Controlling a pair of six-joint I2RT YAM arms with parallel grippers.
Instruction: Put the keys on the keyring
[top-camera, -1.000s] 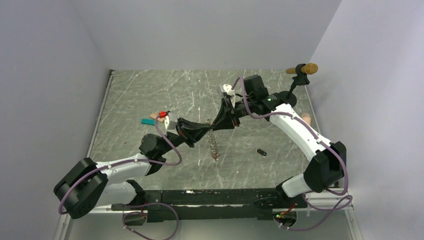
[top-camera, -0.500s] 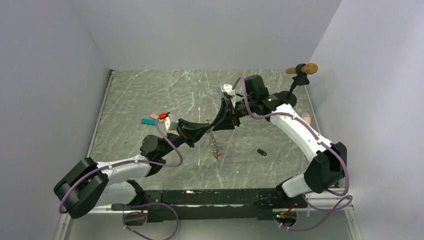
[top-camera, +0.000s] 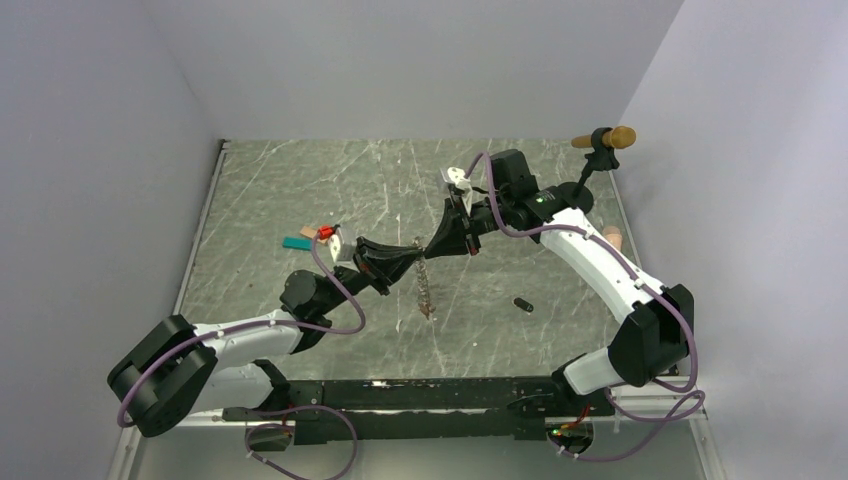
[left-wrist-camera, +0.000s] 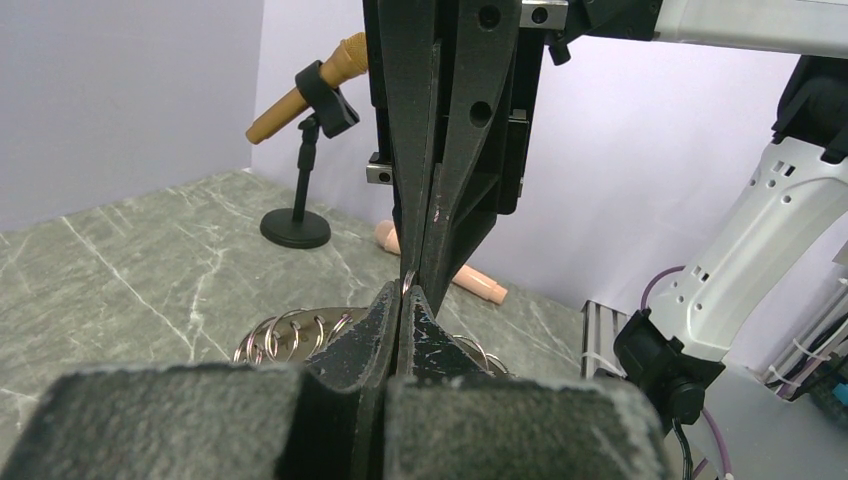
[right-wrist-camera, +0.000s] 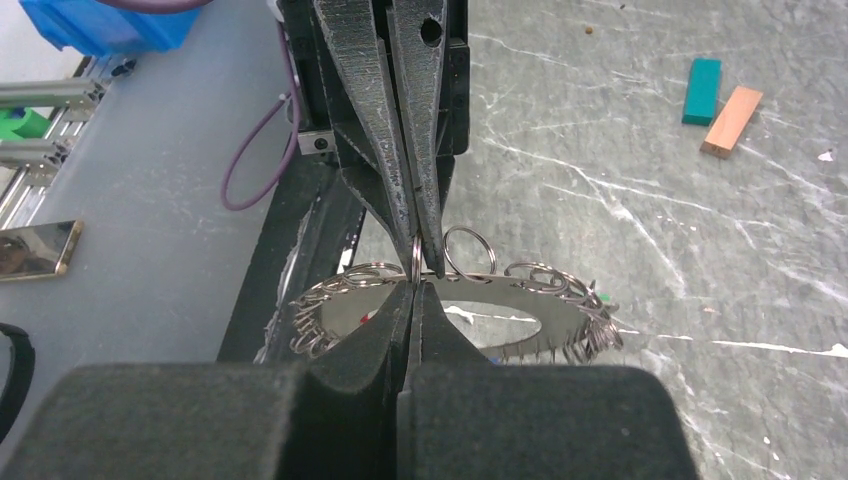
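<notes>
Keyring (top-camera: 426, 288) hangs over the middle of the table (top-camera: 280, 180). My left gripper (left-wrist-camera: 400, 308) and right gripper (right-wrist-camera: 413, 292) meet tip to tip, both clamped tight on one of its small rings. A microphone (top-camera: 598, 148) stands at the far right, and a teal block (top-camera: 296, 243) lies just beside a tan block (top-camera: 308, 231) on the left. The loop is shiny, edged with many silver split rings. I count one black key (top-camera: 522, 304) on the table, one block of each colour and one microphone.
</notes>
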